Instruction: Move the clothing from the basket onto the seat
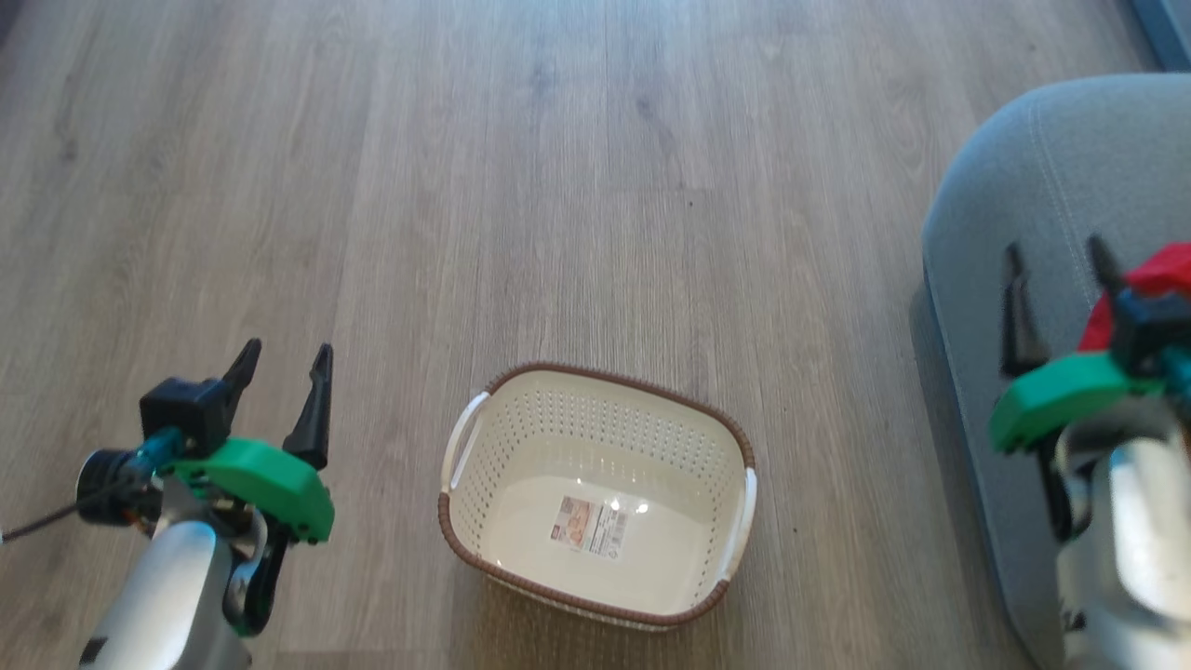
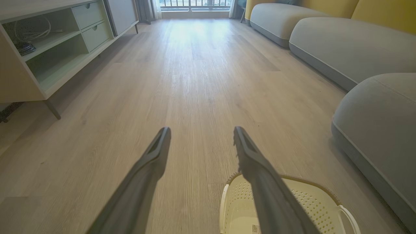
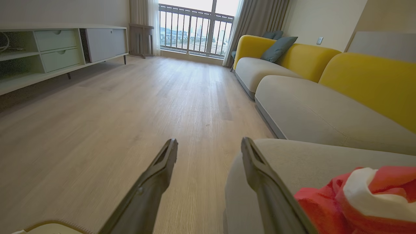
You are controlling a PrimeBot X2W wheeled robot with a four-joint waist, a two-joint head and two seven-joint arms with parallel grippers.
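The basket [image 1: 609, 377] stands empty on the floor [image 1: 558, 186] just ahead of the robot, only its label [image 1: 592, 527] showing inside. The left claw [image 1: 287, 358] hangs beside it, fingers spread with nothing between them. The right claw [image 1: 1056, 256], likewise spread and holding nothing, sits over the rounded near end of the seat [image 1: 1005, 177], with the clothing [image 1: 1158, 270] lying on the cushion close against its wrist. The judged hazard is a snag: should that arm pull back low, a finger may catch the loose red fabric and drag it over the edge to the floor.
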